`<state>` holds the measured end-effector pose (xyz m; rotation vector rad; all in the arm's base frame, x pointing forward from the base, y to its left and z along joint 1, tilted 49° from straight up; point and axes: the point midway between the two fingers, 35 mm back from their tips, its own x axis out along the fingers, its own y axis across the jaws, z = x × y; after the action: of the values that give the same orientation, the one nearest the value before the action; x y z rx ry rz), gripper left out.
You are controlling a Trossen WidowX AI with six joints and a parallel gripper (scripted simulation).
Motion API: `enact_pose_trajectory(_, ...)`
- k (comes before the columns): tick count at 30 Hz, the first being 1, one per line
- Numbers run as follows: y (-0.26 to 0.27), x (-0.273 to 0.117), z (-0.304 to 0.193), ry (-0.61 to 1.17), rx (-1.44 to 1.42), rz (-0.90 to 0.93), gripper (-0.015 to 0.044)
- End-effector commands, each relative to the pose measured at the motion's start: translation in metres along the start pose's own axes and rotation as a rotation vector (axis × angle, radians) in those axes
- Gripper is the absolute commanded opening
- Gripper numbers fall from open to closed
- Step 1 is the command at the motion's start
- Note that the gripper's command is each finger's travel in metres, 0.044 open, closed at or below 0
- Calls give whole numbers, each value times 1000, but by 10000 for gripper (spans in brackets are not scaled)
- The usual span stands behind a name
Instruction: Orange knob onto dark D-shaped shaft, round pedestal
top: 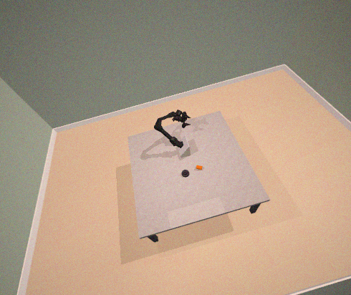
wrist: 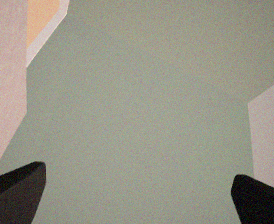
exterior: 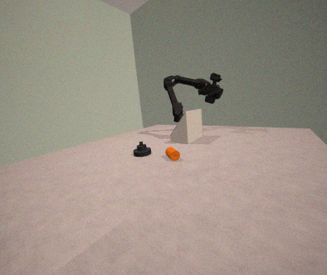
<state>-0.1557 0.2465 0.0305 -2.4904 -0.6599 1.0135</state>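
Note:
The orange knob (top: 199, 167) (exterior: 172, 153) lies on its side on the table (top: 230, 179) (exterior: 194, 213). The dark round pedestal (top: 185, 173) (exterior: 142, 152) stands close beside it, with its shaft (exterior: 141, 143) upright and bare. The shaft's flat side cannot be made out. My gripper (top: 188, 121) (wrist: 142, 179) is open and empty, raised well above the table and far from both knob and pedestal. The wrist view shows its two dark fingers wide apart with only wall between them; neither knob nor pedestal shows there.
A pale wedge-shaped block (exterior: 194, 126) stands on the table near the arm's base, behind the knob and pedestal in the exterior view. The arm (top: 163, 132) (exterior: 172, 95) is bent up above the table. Green walls (top: 158, 46) (exterior: 64, 67) rise around the room.

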Motion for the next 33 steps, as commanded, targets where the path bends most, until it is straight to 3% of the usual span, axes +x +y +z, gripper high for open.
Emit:
enact_pose_trajectory(1,-1,2,-1,5,5,7,426)
enact_pose_trajectory(16,9,174,-104,430,411,598,440)
enact_pose_trajectory(25,81,254,-187,681,687,958,440)
enact_pose_trajectory(33,176,288,-247,867,846,1288,440)
